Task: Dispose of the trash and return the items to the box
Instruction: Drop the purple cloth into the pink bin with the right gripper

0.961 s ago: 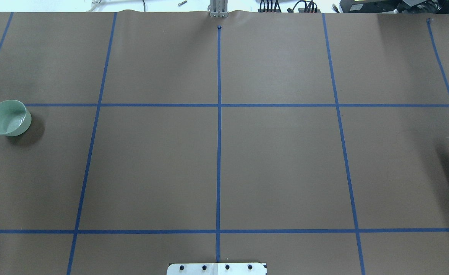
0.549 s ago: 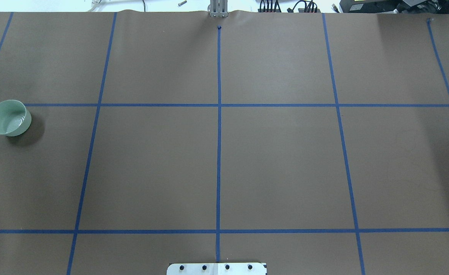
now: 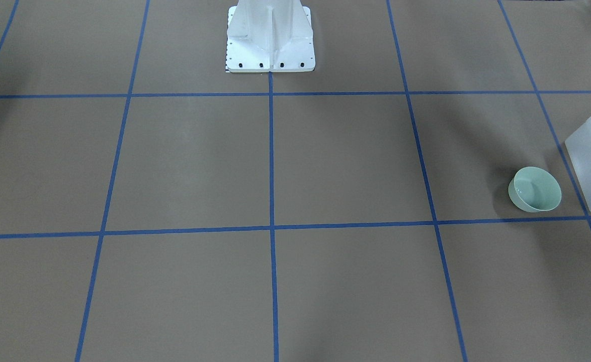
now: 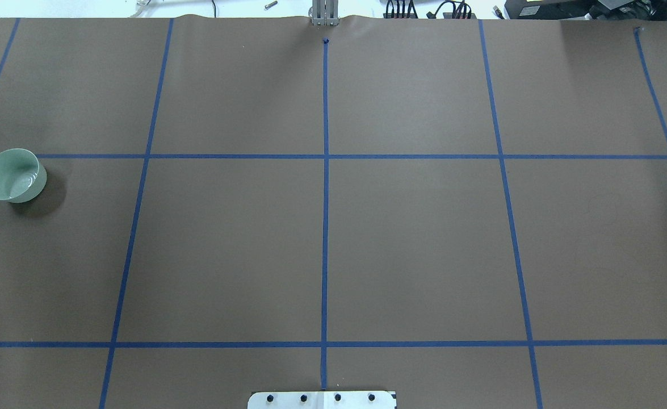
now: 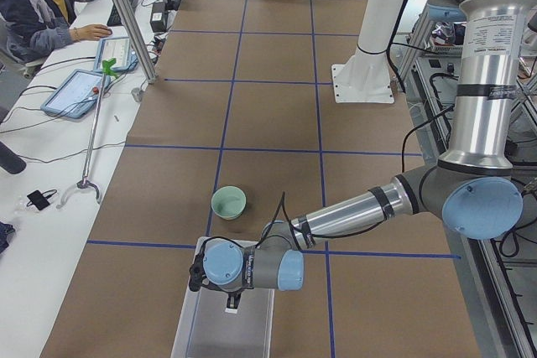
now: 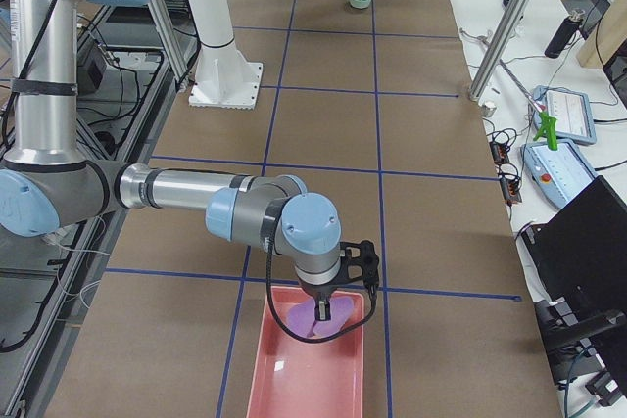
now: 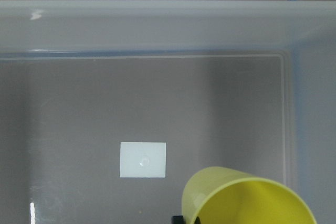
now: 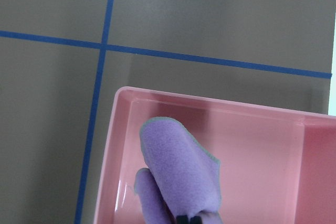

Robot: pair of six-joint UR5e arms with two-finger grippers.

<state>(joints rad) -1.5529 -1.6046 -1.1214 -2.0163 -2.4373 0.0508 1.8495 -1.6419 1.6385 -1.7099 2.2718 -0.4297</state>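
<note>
The left gripper hangs over the box, narrowed on the yellow cup. Only the dark tips of both fingers show, one on each side of the cup's wall. The cup is inside the box's walls, directly under this gripper, with its open mouth turned up toward the wrist camera. Whether the cup's base touches the box floor cannot be told. A white label lies flat on the floor beside the cup.

The green bowl stands upright on the desk. It is outside the box, past the box's end wall from the left gripper, near that wall but not touching it.

The right gripper is well apart from all this, at the desk's other end. It is closed on a purple cloth (folded over the fingertips), which hangs within the rim of a pink tray just beneath it.
</note>
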